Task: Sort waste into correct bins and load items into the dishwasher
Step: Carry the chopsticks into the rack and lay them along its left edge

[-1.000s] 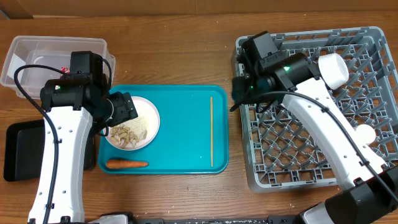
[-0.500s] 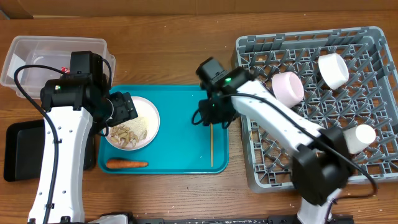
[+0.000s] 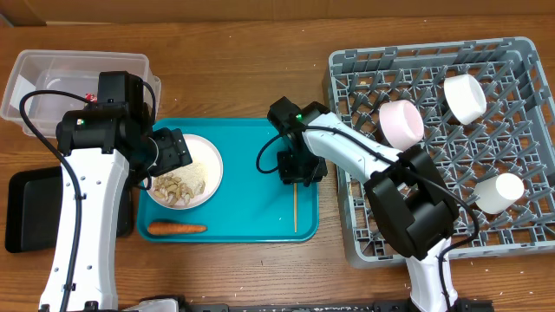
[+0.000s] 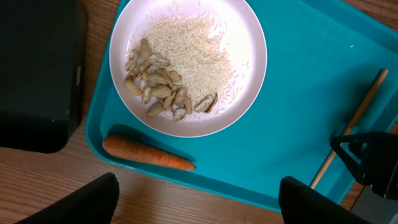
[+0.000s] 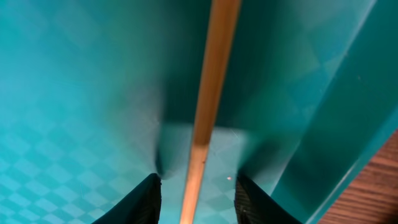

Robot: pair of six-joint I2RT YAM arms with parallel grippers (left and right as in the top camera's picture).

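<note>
A white plate [image 3: 213, 178] with rice [image 3: 205, 160] and tan scraps [image 3: 178, 186] sits on the teal tray [image 3: 251, 147], with a carrot [image 3: 176, 229] in front of it. My left gripper [image 4: 202, 202] hangs open and empty above the plate [image 4: 245, 43] and carrot [image 4: 146, 154]. My right gripper [image 5: 198, 193] is open, low on the tray, its fingers either side of the pale chopstick [image 5: 211, 81], also seen overhead [image 3: 295, 208]. Two bowls [image 3: 401, 122] [image 3: 466, 97] and a cup [image 3: 500, 192] lie in the grey rack [image 3: 357, 227]. No white wad is in view.
The clear tub [image 3: 52, 69] stands at the back left with a small red scrap [image 3: 89, 95] inside. The black tray [image 3: 26, 208] lies left of the teal tray, also in the left wrist view [image 4: 37, 68]. The rack fills the right side.
My right arm swung left from the rack and came down over the chopstick on the teal tray. A pinkish bowl now shows in the rack where the arm was. The left arm has not moved.
</note>
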